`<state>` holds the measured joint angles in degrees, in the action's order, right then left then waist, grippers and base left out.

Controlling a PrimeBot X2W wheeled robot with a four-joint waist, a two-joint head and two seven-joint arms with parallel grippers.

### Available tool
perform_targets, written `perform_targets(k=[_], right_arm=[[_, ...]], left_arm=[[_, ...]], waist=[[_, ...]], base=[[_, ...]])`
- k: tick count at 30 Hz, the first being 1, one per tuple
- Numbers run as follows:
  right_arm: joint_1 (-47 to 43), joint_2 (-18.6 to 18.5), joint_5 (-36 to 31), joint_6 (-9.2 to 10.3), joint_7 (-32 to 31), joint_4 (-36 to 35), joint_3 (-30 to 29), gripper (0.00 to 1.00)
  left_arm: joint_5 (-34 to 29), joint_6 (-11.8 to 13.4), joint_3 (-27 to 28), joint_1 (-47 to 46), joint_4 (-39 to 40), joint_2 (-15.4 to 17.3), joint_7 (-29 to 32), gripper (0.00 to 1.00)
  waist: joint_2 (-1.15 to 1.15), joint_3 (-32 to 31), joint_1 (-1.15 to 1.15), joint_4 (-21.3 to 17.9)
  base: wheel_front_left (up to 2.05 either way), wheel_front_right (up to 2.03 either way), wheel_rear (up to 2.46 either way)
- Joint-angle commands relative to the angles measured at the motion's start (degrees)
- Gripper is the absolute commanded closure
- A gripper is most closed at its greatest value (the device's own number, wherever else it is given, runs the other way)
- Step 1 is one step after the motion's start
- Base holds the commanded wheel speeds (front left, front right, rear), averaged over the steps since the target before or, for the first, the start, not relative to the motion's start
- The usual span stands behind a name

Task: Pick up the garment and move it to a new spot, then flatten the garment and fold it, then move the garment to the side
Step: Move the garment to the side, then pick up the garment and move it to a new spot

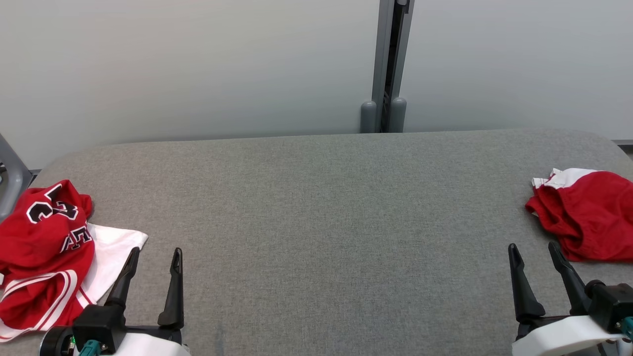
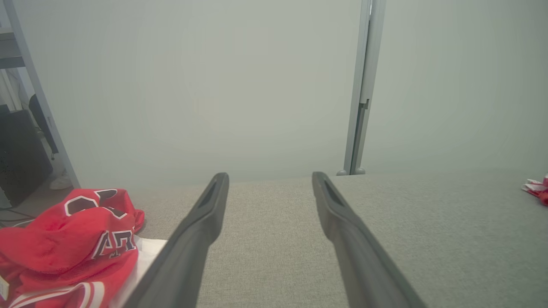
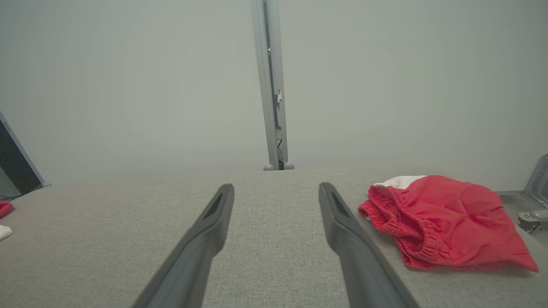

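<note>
Two red garments lie on the grey table (image 1: 321,222). A crumpled red jersey (image 1: 44,262) with black-and-white lettering and white trim sits at the left edge, and it also appears in the left wrist view (image 2: 64,248). My left gripper (image 1: 154,253) stands open just right of the jersey, its left finger over the white hem, nothing between the fingers. Red shorts (image 1: 588,217) with a white part lie bunched at the right edge, seen closer in the right wrist view (image 3: 441,222). My right gripper (image 1: 534,249) is open and empty, just in front and left of the shorts.
A pale wall with a grey vertical post (image 1: 388,64) runs behind the table. A grey frame (image 1: 10,173) stands off the table's left end. The table's wide middle is bare grey fabric.
</note>
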<state>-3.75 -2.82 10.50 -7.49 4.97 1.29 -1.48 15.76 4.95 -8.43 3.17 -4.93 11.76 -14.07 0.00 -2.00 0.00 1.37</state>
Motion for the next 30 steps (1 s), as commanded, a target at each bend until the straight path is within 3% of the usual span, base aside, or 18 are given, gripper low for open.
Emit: perform_targets(k=[1,21,30], right_arm=[[0.3,-0.2,0.1,-0.01,-0.1,0.0,-0.1,0.0],[0.5,-0.2,0.7,-0.01,0.6,0.8,0.2,0.0],[-0.1,-0.2,0.9,-0.01,0.5,-0.8,0.5,0.0]], left_arm=[[0.4,0.3,0.0,0.2,-0.2,0.3,0.2,0.0],[0.9,0.9,-0.5,-0.9,-0.4,0.9,0.2,0.0],[0.8,0.9,-0.2,-3.8,-0.3,1.3,-0.1,0.0]], waist=[[0.0,0.0,0.0,0.1],[0.0,0.2,0.0,0.4],[0.0,1.8,0.0,7.7]], base=[[0.0,0.0,0.0],[0.0,0.0,0.0],[0.0,0.0,0.0]])
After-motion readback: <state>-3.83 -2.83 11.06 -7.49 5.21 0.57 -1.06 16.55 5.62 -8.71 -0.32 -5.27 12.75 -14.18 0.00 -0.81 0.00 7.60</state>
